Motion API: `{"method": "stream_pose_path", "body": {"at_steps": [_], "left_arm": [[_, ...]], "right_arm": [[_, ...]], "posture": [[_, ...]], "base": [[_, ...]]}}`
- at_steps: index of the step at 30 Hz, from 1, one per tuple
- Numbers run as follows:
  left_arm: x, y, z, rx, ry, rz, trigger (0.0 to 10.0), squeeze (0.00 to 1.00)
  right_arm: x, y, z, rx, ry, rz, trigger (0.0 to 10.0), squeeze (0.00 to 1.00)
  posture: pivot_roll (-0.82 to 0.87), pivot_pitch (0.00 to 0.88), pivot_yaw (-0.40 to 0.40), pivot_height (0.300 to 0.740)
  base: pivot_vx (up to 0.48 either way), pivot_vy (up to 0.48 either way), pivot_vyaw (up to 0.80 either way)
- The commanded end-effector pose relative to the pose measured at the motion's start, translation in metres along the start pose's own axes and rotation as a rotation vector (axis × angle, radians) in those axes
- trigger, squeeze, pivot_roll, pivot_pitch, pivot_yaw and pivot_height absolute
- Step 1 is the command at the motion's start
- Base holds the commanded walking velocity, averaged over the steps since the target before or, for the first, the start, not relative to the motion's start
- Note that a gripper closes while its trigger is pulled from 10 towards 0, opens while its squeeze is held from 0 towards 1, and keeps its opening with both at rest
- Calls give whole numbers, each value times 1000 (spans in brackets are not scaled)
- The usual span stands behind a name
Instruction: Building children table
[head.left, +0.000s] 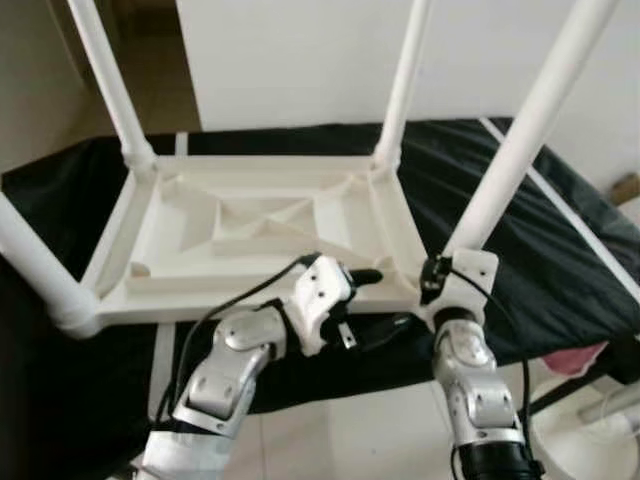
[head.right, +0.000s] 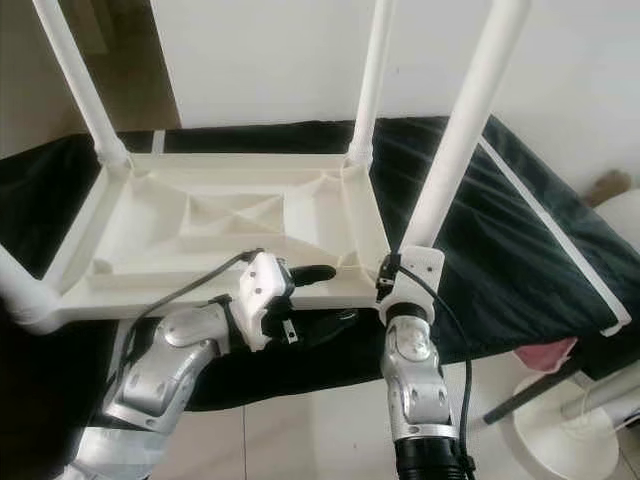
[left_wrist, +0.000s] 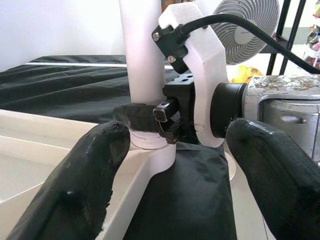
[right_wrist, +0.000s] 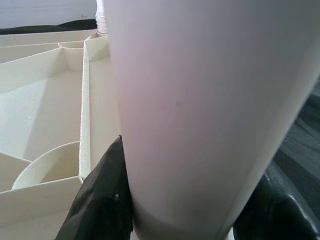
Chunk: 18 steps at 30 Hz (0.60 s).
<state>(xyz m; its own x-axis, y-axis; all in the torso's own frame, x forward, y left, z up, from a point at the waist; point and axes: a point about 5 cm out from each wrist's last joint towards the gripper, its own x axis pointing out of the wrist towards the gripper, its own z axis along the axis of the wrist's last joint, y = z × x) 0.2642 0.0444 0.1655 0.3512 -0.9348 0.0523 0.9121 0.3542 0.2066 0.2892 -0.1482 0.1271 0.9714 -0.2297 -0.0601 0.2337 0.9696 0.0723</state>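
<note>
The white plastic children's table (head.left: 250, 300) lies upside down on a black-covered surface, its ribbed underside facing up. Legs stand at the far left (head.left: 110, 80), far right (head.left: 405, 80) and near left (head.left: 35, 265) corners. My right gripper (head.left: 437, 278) is shut around the base of the near right leg (head.left: 520, 140), just above its corner socket; in the right wrist view a black finger (right_wrist: 102, 200) presses each side of that leg (right_wrist: 200, 100). My left gripper (head.left: 372, 298) is open beside the table's near rim, pointing at that corner, and its fingers (left_wrist: 95, 175) hold nothing.
A black cloth (head.left: 560, 250) covers the surface under the table. A white wall stands behind. A fan's white base (head.left: 590, 440) and a pink item (head.left: 575, 358) sit on the tiled floor at the right. The fan head (left_wrist: 250, 25) is beyond the corner.
</note>
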Motion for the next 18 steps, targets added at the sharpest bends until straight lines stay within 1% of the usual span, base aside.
{"method": "stream_pose_path", "body": {"at_steps": [1, 4, 5, 8, 13, 18], "left_arm": [[1, 1, 2, 4, -4, 58, 10000, 0], [0, 3, 3, 5, -5, 60, 10000, 0], [0, 4, 3, 4, -5, 63, 10000, 0], [-1, 3, 3, 0, -6, 61, 10000, 0], [0, 0, 3, -5, -8, 51, 10000, 0], [-1, 2, 4, -6, -12, 54, 10000, 0]], "right_arm": [[-5, -4, -21, 17, 109, -30, 10000, 0], [-6, -4, -22, 12, 110, -45, 10000, 0], [-8, -2, -22, 13, 110, -55, 10000, 0], [-8, -2, -21, 9, 104, -65, 10000, 0], [-9, -6, -20, 13, 109, -76, 10000, 0], [-7, -12, -16, 25, 85, -77, 10000, 0]], "posture": [[-11, 42, -61, 740], [-11, 41, -60, 740], [-12, 40, -60, 740], [-16, 42, -58, 740], [-18, 45, -57, 740], [-20, 44, -52, 740]], "base": [[0, 0, 0], [0, 0, 0], [0, 0, 0], [0, 0, 0], [0, 0, 0], [0, 0, 0]]}}
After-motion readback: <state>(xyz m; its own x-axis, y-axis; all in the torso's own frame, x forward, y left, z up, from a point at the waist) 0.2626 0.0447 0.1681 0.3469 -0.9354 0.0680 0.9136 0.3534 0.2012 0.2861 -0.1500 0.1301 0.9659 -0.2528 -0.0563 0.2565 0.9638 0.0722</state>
